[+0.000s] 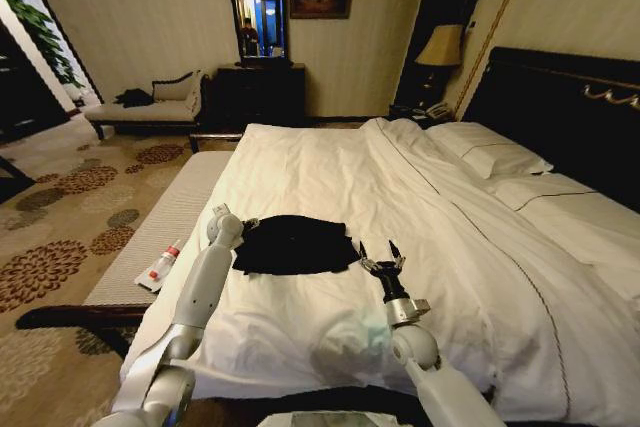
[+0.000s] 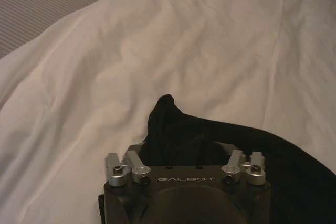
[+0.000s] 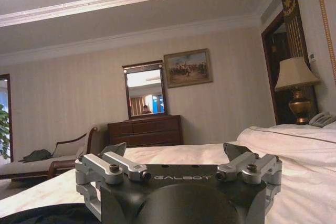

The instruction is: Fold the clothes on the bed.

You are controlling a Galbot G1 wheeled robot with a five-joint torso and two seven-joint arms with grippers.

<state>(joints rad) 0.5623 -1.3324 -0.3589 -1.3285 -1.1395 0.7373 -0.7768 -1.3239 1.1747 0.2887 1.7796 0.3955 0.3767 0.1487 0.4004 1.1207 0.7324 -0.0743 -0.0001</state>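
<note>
The right gripper [image 1: 382, 258] has its two dark fingers spread apart with nothing between them; it lies low over the white duvet, just beside the right edge of the black T-shirt [image 1: 294, 244] without touching it. In the right wrist view that gripper [image 3: 176, 153] shows its parted fingertips [image 3: 237, 150] pointing level across the bed [image 3: 199, 153] toward the far wall, with a strip of the dark shirt [image 3: 47, 214] at the near corner. The left gripper [image 1: 246, 224] sits at the shirt's upper left corner, and in the left wrist view its fingers go down into a raised peak of black cloth [image 2: 167, 124]; the cloth hides the tips, but that gripper [image 2: 184, 153] is still closing and not yet closed on the fabric. The shirt lies flat in an oblong dark patch near the foot of the bed [image 1: 330, 172], small against the mattress, its lettering not visible. To the robot's left a pale striped bench [image 1: 175, 217] runs along the bed, with a small white and red tube [image 1: 161, 266] lying on it. Pillows [image 1: 495, 157] and a dark headboard [image 1: 560, 107] are to the right, and a dresser with a mirror [image 1: 258, 22] stands against the far wall.
</note>
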